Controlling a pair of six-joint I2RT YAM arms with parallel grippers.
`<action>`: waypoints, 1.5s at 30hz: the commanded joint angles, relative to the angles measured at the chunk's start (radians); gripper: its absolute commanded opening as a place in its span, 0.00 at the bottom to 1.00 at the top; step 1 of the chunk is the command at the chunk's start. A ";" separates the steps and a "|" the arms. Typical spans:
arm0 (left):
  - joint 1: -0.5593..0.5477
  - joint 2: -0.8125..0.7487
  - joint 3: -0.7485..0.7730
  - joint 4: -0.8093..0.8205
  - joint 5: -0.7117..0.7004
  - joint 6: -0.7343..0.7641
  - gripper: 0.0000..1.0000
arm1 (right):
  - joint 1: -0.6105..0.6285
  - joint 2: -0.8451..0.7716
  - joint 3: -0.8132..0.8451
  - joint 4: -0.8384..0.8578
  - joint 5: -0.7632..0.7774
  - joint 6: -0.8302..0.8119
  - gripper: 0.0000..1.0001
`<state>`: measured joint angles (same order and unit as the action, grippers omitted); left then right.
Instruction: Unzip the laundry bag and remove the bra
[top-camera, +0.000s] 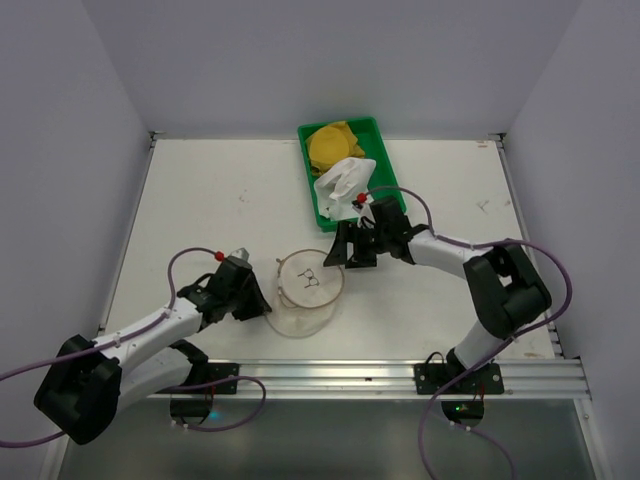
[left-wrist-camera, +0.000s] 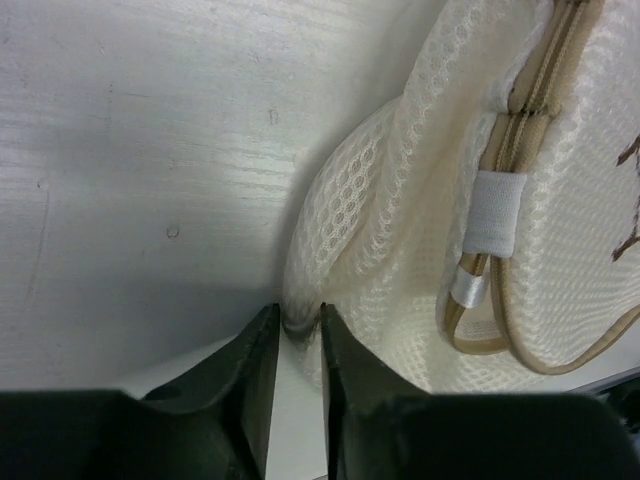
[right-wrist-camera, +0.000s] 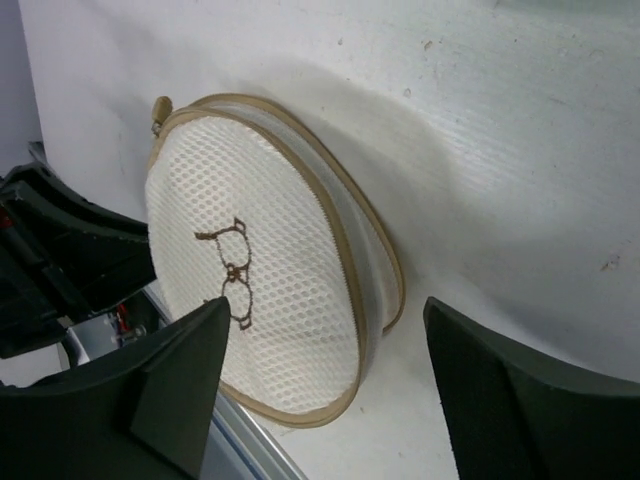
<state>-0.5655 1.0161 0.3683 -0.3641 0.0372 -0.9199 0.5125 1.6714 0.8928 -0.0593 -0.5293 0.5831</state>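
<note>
Two arms were positioned at the laundry bag (top-camera: 305, 292), one per side. Bag was found lid-up on the bench (top-camera: 200, 200), near the front edge, between the arms. Tan zip (right-wrist-camera: 345, 235) was seen open along the visible part of the lid rim. Brown emblem (right-wrist-camera: 235, 275) was centred on the lid, and a small tan tab (right-wrist-camera: 158, 110) was seen at the rim. Left fingers (left-wrist-camera: 299, 316) were set at the bag's left side wall, parted by only a narrow slit, with a fold of mesh at the tips. Whether that fold was clamped could not be told. Right fingers (right-wrist-camera: 328, 310) were spread wide, nothing held, hovering near the bag's far right side, apart from it. Green tray (top-camera: 385, 140) was placed at the far side of the bench, a little apart from the bag. A yellow fabric item (top-camera: 330, 145) and a crumpled white fabric item (top-camera: 340, 185) were lying in it.
</note>
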 joint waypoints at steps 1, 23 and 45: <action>-0.008 -0.014 0.017 -0.065 0.003 0.013 0.32 | 0.001 -0.102 0.017 -0.020 0.014 -0.031 0.83; 0.049 -0.226 0.771 -0.332 -0.430 0.324 1.00 | -0.175 -0.993 0.248 -0.484 0.784 -0.198 0.99; 0.046 -0.570 0.899 -0.403 -0.632 0.486 1.00 | -0.175 -1.461 0.173 -0.453 0.835 -0.424 0.99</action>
<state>-0.5240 0.4393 1.2785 -0.7586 -0.5591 -0.4416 0.3355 0.2123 1.0767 -0.5144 0.3019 0.1814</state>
